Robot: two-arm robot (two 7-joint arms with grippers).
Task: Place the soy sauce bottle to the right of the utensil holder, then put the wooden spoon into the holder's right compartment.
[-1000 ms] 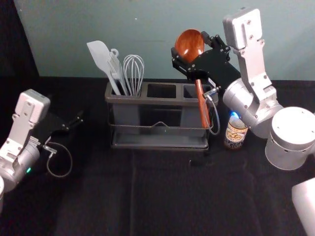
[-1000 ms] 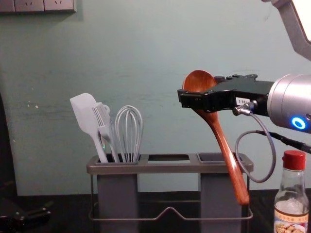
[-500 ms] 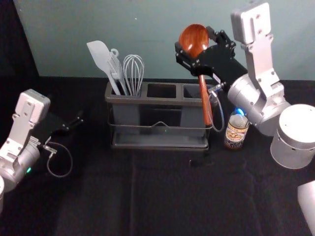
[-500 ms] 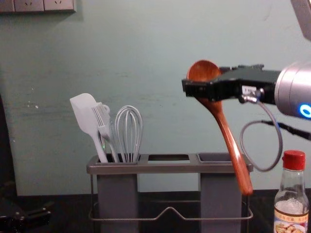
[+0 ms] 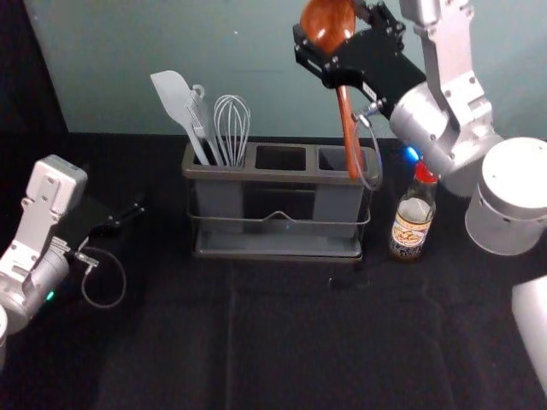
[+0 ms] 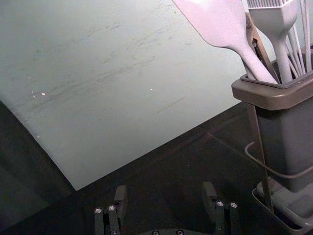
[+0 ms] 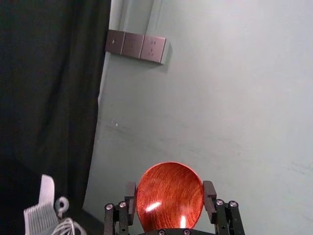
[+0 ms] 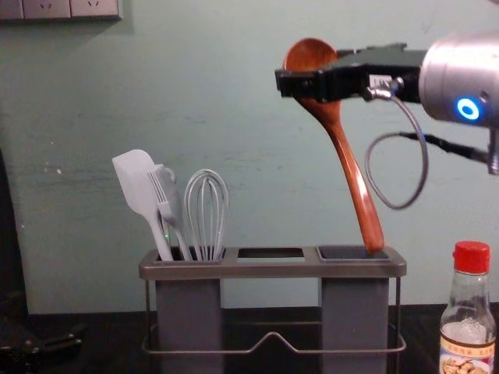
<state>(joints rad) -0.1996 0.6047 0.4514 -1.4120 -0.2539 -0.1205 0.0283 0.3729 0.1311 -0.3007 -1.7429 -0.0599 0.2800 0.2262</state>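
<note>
Behind the dark bench is a pale wall. The holder stands near the bench's back edge. The bottle is just right of it, so that part looks done. Now it is spoon time. The right claw pinches the wooden spoon by its bowl, handle tip near the right slot. The left claw is by the bench's left edge, fingers apart. Next, line up the tip, lower it in, let go.

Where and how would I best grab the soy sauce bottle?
Take the soy sauce bottle around its labelled body, probably coming in level from the robot's right: it stands upright, its sides look straight below the tapering neck, and the utensil holder flanks its left.
</note>
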